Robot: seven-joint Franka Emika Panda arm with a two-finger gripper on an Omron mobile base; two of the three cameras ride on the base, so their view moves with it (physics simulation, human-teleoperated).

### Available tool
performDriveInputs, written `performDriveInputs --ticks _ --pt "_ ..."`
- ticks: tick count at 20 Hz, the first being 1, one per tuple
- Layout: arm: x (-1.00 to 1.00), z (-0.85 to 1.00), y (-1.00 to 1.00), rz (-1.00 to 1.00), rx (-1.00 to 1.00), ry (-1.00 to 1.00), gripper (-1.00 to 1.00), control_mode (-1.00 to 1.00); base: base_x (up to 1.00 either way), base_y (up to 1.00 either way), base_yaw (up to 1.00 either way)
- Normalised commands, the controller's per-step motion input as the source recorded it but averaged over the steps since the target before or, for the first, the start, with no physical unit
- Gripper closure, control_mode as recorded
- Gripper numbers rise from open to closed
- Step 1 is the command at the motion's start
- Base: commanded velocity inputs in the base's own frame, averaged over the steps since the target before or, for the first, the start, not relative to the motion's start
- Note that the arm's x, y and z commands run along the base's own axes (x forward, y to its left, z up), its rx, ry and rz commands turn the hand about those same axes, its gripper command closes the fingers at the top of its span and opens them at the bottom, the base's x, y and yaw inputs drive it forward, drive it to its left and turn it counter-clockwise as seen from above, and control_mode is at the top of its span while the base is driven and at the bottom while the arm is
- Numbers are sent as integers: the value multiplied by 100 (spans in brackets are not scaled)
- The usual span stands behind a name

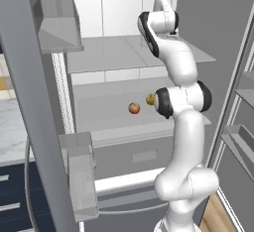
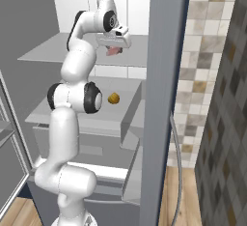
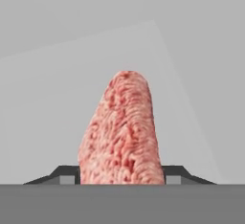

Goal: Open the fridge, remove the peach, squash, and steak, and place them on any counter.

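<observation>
1. Steak sits at the centre of our hand view, a pinkish-red mottled slab rising from 6 o'clock, between our two dark fingers, which press in close at its lower left and right edges.
2. From the right base view we see the gripper reaching into the fridge above the upper grey shelf, with a bit of the pink steak showing just under it; the fingers flank the slab on both sides, but we cannot tell whether they are fully clamped on it.
3. Squash, yellow-orange and round, rests on the lower grey shelf in the right base view, at about 6 o'clock from the gripper and just beside our dark elbow joint.
4. In the left base view we see the peach, red-orange, on that same lower shelf, at 9 o'clock from the squash, which peeks out at the edge of our arm; the two lie near each other but apart.
5. Both fridge doors stand open, their bins facing us.
6. A strip of marble counter shows at 9 o'clock in the left base view, over navy drawers.
</observation>
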Motion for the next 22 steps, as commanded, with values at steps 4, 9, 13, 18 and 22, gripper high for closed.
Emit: performDriveInputs --ticks 4,9,13,18,22 --pt "-100 -100 -12 0 3 -28 100 -100 0 0 0" --pt "-96 -86 -5 0 1 -67 100 -100 0 0 0" --pt "-93 -24 1 0 0 -51 100 -100 0 0 0" --pt "-100 97 0 0 -8 11 100 -100 0 0 0" --pt "-100 75 0 1 -20 36 100 -100 0 0 0"
